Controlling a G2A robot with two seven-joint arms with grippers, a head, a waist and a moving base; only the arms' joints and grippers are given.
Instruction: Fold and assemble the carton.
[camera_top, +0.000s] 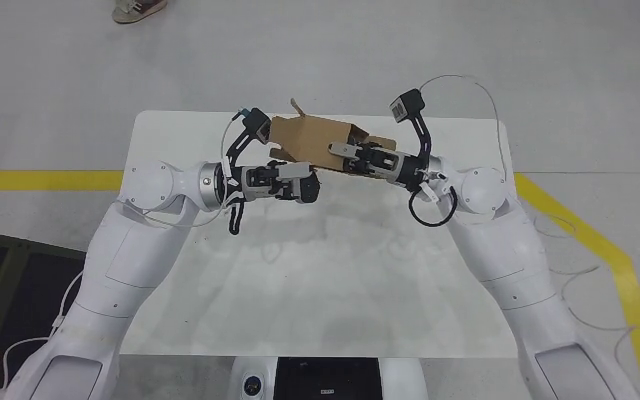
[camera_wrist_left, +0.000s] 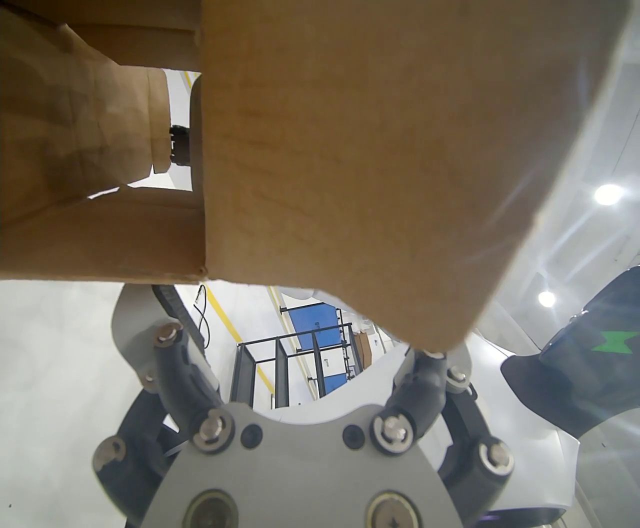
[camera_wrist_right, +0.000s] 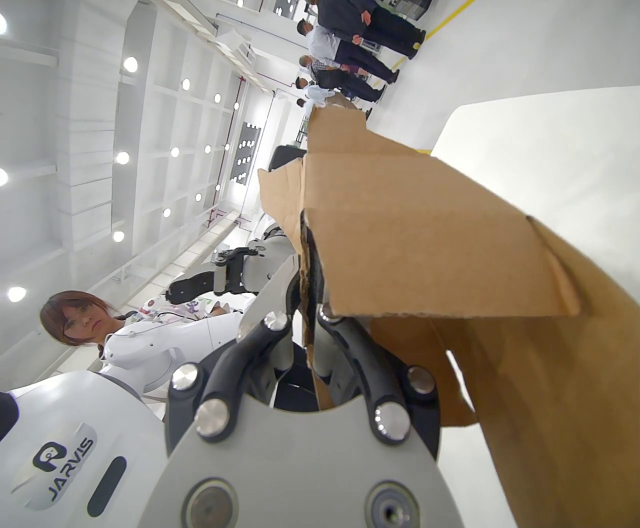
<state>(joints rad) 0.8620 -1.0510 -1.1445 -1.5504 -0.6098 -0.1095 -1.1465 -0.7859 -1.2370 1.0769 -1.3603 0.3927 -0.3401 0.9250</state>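
The right gripper is pinched tight on a thin edge of the carton, one finger on either side of the cardboard. Its arm comes in from 3 o'clock, forearm pointing toward 9 o'clock. The left gripper comes in from 9 o'clock and sits just at 6 o'clock of the carton, its fingers spread wide. Their tips are hidden behind a brown flap, so I cannot tell whether they touch it. The carton is partly folded, with flaps sticking out, over the table near its 12 o'clock edge. Whether it rests on the top is hard to make out.
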